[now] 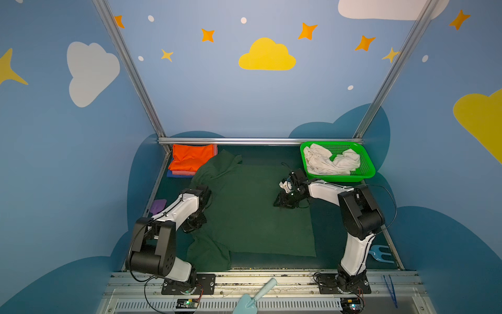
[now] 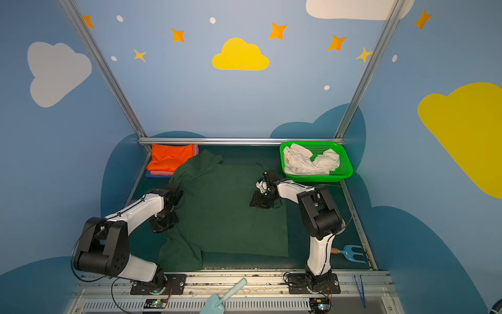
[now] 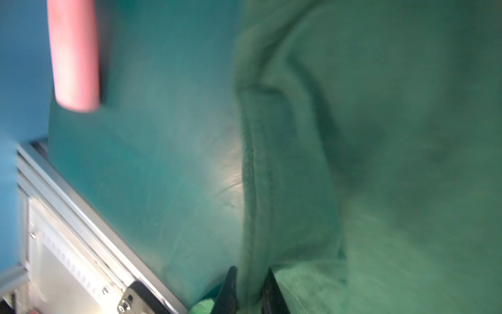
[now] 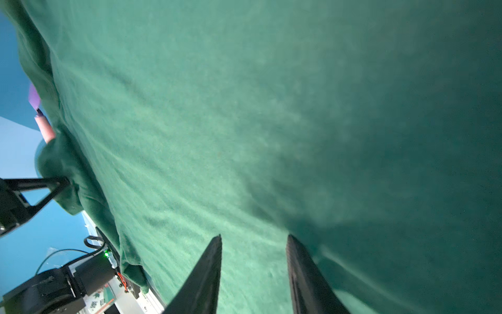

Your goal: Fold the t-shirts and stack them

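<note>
The dark green t-shirt lies spread on the dark green mat, its left side bunched. My left gripper is at the shirt's left edge, shut on a fold of the hem; in both top views the wrist hides its jaws. My right gripper stands open over the shirt's right part, with only flat cloth below its fingers. A folded stack sits at the back left: the orange shirt on a pink one on a blue one. The white shirt lies crumpled in the basket.
The green mesh basket stands at the back right. A purple tool with a pink handle lies by the left wall. A light blue toy fork lies front right, with a trowel and blue tweezers on the front rail.
</note>
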You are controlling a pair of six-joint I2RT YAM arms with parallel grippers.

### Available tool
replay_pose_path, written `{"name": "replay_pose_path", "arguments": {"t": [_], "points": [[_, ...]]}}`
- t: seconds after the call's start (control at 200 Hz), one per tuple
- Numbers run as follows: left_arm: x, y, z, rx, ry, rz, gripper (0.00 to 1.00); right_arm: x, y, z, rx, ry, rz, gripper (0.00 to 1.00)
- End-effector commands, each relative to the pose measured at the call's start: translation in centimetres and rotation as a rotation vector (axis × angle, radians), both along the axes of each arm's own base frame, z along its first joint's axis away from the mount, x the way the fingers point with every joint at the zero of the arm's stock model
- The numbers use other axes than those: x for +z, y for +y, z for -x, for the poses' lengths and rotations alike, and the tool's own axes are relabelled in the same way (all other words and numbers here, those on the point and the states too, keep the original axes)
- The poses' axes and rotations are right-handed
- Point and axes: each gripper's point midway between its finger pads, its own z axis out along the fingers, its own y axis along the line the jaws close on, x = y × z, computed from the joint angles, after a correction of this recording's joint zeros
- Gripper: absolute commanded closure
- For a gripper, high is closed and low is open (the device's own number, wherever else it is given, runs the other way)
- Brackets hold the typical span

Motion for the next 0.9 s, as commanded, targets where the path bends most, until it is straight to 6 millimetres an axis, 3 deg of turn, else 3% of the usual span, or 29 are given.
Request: {"name": "replay_pose_path", "arguments": {"t": [0.0, 0.16, 0.365, 0.486, 0.596, 0.721, 0.896], "points": [[-0.1, 0.6, 0.1, 0.097, -0.057, 0.017, 0.75, -4.6, -4.7, 2.2, -0.063, 0.113, 0.210, 0.58], [0.0, 1.5, 0.4, 0.155, -0.079, 0.015, 0.61, -4.8, -4.9, 2.2, -0.068, 0.125, 0.211, 0.57], [0.7, 2.5, 0.8, 0.226, -0.107, 0.011, 0.50, -4.4, -4.9, 2.1, -0.069, 0.136, 0.205, 0.57], [2.3, 3.2, 0.7, 0.267, -0.163, 0.016, 0.47, -3.2, -4.8, 1.4, -0.067, 0.119, 0.206, 0.57], [4.9, 3.9, 0.1, 0.280, -0.237, 0.007, 0.44, -1.8, -4.6, 0.7, -0.064, 0.101, 0.192, 0.57], [8.2, 4.0, -2.1, 0.253, -0.357, 0.028, 0.42, 0.7, -3.8, -0.6, -0.051, 0.053, 0.160, 0.57], [11.2, 2.6, -8.4, 0.140, -0.525, 0.141, 0.38, 5.0, -3.4, -3.1, -0.034, -0.049, 0.156, 0.56]]}}
